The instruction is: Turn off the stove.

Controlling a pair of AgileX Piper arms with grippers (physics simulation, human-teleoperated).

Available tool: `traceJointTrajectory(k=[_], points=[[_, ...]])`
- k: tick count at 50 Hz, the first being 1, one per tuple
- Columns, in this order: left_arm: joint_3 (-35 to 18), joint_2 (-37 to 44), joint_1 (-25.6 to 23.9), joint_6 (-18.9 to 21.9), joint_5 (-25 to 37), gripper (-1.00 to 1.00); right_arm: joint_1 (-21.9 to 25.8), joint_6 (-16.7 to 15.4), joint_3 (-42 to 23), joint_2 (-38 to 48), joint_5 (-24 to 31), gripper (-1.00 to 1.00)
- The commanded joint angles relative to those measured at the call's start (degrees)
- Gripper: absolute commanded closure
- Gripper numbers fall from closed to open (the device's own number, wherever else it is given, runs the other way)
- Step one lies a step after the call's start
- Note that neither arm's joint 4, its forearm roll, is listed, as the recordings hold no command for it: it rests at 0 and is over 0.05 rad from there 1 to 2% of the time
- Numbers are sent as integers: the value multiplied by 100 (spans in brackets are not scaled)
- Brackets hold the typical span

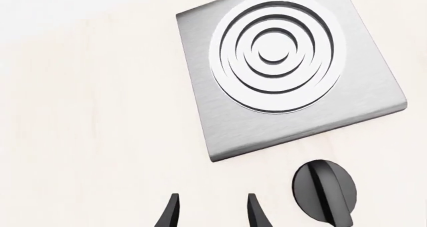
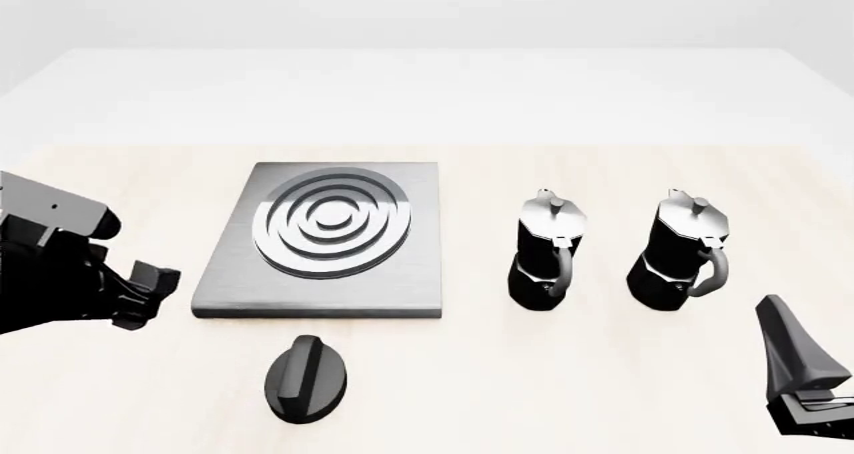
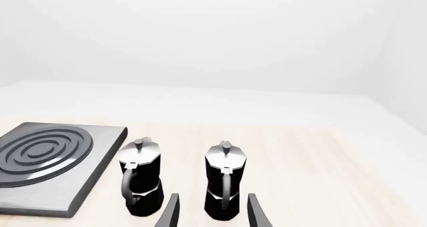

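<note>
Front view: the stove [image 2: 227, 289] lies flat on the table [image 2: 601, 374], left of centre, its silver rings [image 2: 334, 222] toward the slab's far side. The knob [image 2: 306, 378] sits apart from it, just off the slab's near edge at about 6 o'clock, its raised bar running roughly from 12 to 6. Two pots stand upright at the slab's 3 o'clock: the left pot [image 2: 546, 249] and, near it, the right pot [image 2: 686, 254], not touching. The left gripper [image 2: 134, 294] hangs at the slab's 8 o'clock (its jaws cannot be read from here). The right gripper [image 2: 801, 374] shows only partly at the frame's lower right corner.

Left wrist view: the left gripper's fingers [image 1: 168, 214] stand spread with bare table between them, holding nothing. The knob [image 1: 325, 191] lies just beside one finger, not between them; the stove [image 1: 227, 132] is beyond.

Right wrist view: the right gripper's fingers [image 3: 256, 212] are parted and empty. Ahead stand the two pots [image 3: 225, 187] side by side, handles toward the camera, with the stove [image 3: 67, 194] beside them.
</note>
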Motion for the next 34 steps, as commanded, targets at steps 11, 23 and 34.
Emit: traceJointTrajectory(k=[11, 23, 34], points=[[-757, -1349, 574, -54, 1109, -100, 49, -10, -1, -148, 133, -100], [-1313, -1705, 742, -232, 1496, -100, 83, -46, 0, -150, 137, -100], [-1743, -2092, 457, -959, 1873, -100, 126, -84, 1, -19, -3, -100]])
